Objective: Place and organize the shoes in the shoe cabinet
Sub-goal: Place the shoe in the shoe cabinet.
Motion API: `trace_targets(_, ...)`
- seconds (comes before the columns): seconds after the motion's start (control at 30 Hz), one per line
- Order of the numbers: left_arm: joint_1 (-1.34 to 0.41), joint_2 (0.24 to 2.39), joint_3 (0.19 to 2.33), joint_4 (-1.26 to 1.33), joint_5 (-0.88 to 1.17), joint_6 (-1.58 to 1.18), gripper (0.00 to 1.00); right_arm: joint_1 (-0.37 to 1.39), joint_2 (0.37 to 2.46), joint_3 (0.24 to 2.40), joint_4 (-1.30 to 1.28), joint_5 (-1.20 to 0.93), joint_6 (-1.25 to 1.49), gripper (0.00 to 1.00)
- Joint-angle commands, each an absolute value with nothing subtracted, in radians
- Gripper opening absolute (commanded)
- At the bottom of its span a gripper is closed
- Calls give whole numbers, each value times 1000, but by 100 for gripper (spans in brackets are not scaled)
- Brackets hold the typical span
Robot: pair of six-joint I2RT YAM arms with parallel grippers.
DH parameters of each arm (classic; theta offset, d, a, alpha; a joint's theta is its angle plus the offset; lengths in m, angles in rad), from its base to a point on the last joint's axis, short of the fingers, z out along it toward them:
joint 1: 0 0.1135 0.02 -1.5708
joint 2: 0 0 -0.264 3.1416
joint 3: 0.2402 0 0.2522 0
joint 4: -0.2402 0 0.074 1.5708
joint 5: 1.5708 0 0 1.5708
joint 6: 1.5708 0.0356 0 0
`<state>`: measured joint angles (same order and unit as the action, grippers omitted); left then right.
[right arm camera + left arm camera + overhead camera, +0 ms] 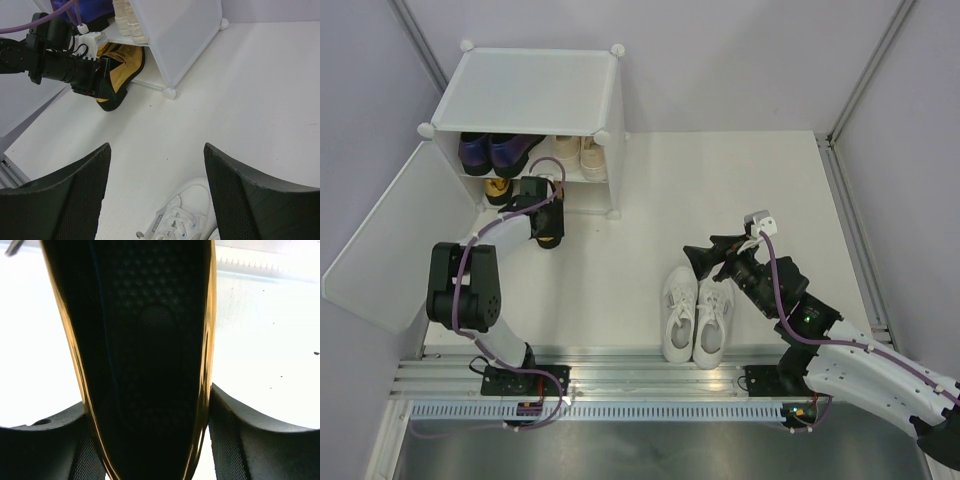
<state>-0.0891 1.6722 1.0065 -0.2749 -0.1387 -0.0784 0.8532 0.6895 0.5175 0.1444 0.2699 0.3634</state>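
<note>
Beside its swung-open door point(390, 240), the plastic cabinet point(525, 90) shelves glossy purple loafers point(490, 152) and beige sneakers point(582, 155), the left gripper point(102, 82) pinches a metallic gold heel point(122, 65) at the lower opening, and the right gripper point(705, 255) hangs spread near laced white sneakers point(698, 315).

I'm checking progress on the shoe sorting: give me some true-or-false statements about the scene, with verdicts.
The white sneakers are inside the cabinet. False: they stand on the table.
A gold heel sits between the fingers of the left hand. True.
The right hand holds a sneaker. False: it is open and empty.
The purple loafers are on the cabinet's upper shelf. True.
The cabinet door is shut. False: it hangs open.
</note>
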Motion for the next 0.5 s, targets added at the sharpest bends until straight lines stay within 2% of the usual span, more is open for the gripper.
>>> trace_targets(0.0,-64,1559,1015,-213,-235,-31,17,851,693,517,166,282,367,79)
trace_targets(0.13,-51,1531,1072,-216,-218,43,15,851,701,520,166,273,371,79)
trace_targets(0.47,-17,1646,1238,-261,-189,160,11,851,704,518,166,284,365,79)
